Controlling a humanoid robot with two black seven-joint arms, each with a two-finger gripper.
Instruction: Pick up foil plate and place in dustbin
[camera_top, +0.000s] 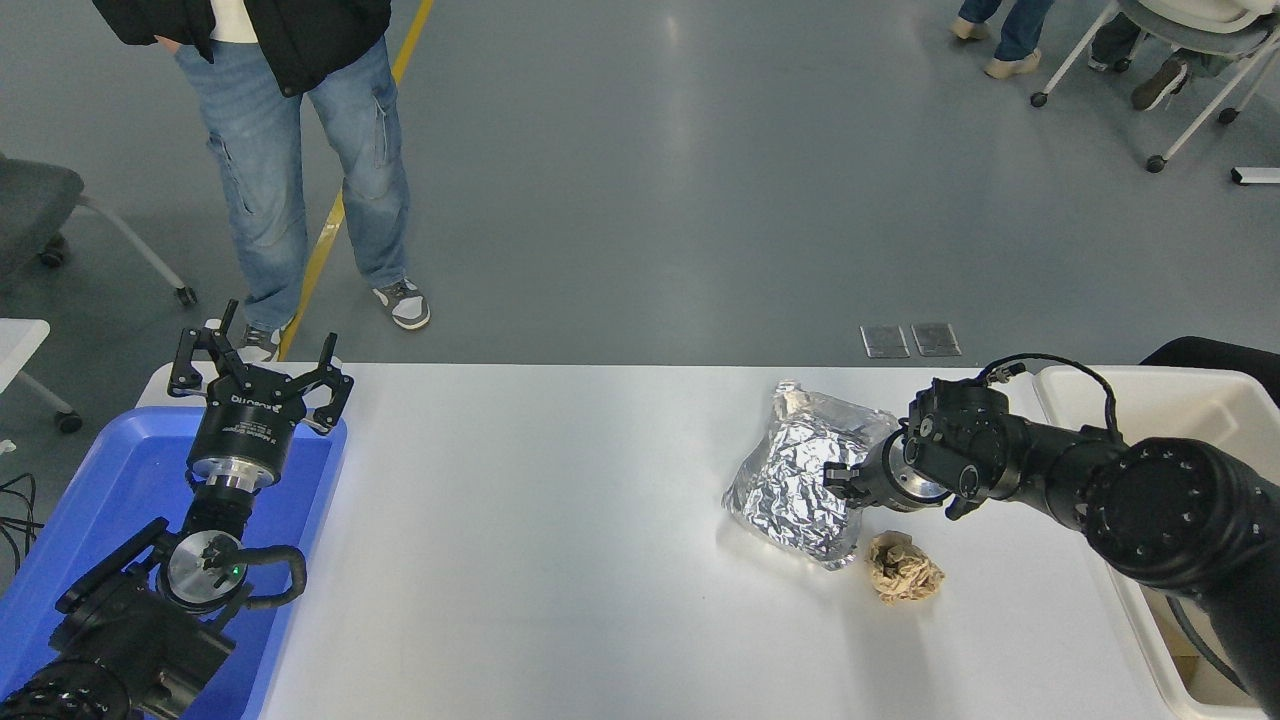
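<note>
The foil plate (800, 480) lies on the white table (560, 560) toward the far right corner, its wrinkled silver surface nearly flat on the tabletop. The right gripper (838, 480) reaches in low from the right edge, pointing left, and its fingers are pressed against the plate's right rim; whether they are clenched on the foil or merely touching it cannot be told. A tan paper wad (904, 568) sits just beside the plate's near right corner, apart from the gripper. The dustbin (1140, 385) stands at the table's right edge, partly hidden behind the right arm. The left gripper (260, 365) is parked at the left edge above a blue tray (90, 480), its fingers spread apart and holding nothing. 1 person (290, 150) in jeans stands beyond the far left corner.
</note>
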